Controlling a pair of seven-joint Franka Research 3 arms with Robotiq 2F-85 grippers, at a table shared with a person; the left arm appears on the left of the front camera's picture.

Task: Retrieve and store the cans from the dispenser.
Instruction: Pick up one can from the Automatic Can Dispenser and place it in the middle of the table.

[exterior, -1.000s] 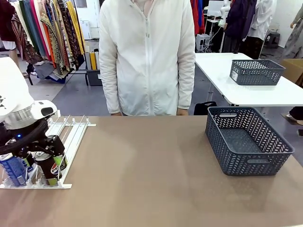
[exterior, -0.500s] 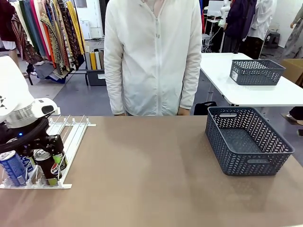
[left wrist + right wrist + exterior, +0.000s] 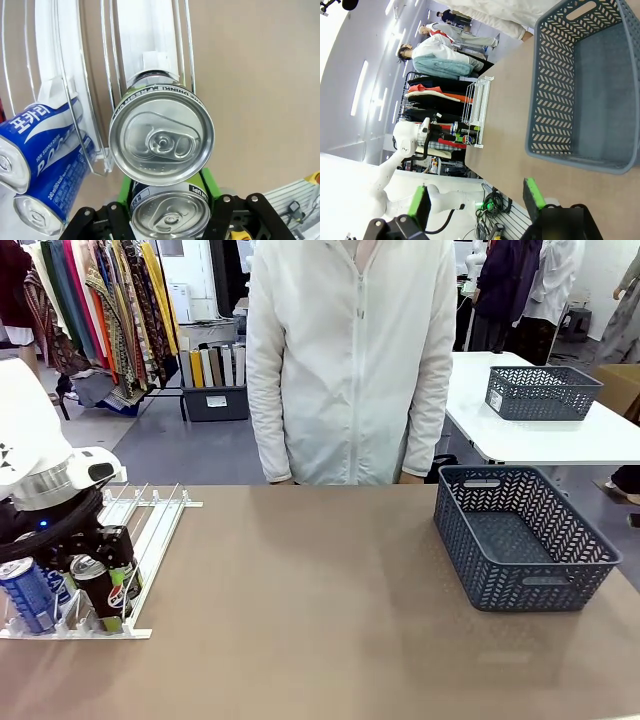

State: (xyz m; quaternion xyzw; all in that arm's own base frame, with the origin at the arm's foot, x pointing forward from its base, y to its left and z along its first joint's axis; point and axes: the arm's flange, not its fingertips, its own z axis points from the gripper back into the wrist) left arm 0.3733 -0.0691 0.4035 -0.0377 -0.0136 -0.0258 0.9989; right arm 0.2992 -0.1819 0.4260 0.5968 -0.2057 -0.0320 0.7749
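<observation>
Green pads (image 3: 209,186) of the left gripper (image 3: 98,578) clenched on a dark can (image 3: 169,217) at the dispenser's (image 3: 152,525) front, second dark can (image 3: 161,137) just beyond the jaws, blue cans (image 3: 47,145) beside them, right gripper (image 3: 475,197) spread wide, grey basket (image 3: 555,100) ahead of it

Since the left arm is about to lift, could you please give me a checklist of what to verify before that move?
1. Fingers of the left gripper on both sides of the dark can: ok.
2. Grip firm enough to lift: cannot tell.
3. The next can behind it sits outside the fingers: ok.
4. The person stands back from the dispenser: ok.
5. The basket is upright with room inside: ok.
6. The right gripper is open, holding nothing: ok.
</observation>
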